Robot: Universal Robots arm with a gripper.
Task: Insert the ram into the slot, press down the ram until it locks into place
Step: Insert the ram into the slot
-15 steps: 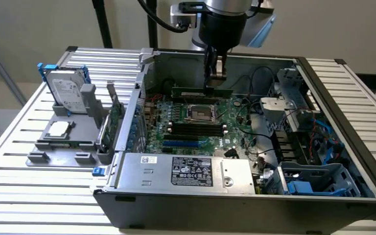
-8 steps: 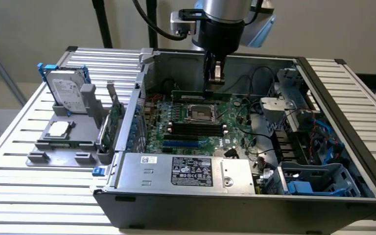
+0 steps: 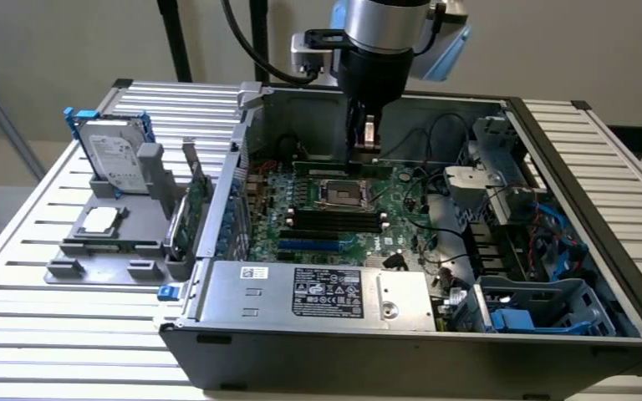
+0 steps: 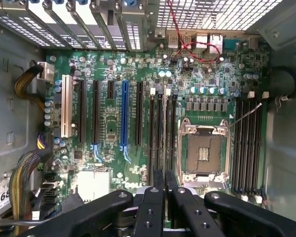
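Here, at the exterior view's left, a hard drive stands in a grey fixture on the slatted table. Right of it sits the open case, its motherboard face up. Over the board's middle hangs the gripper, jaws drawn nearly together on the ram, held level in line with the black slots near the CPU socket. A grey drive cage fills the right

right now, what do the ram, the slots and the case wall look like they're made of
The ram: green circuit board, probably fibreglass laminate, matte. The slots: black moulded plastic, slight sheen, with white end clips. The case wall: bare grey sheet metal, flat dull surface.
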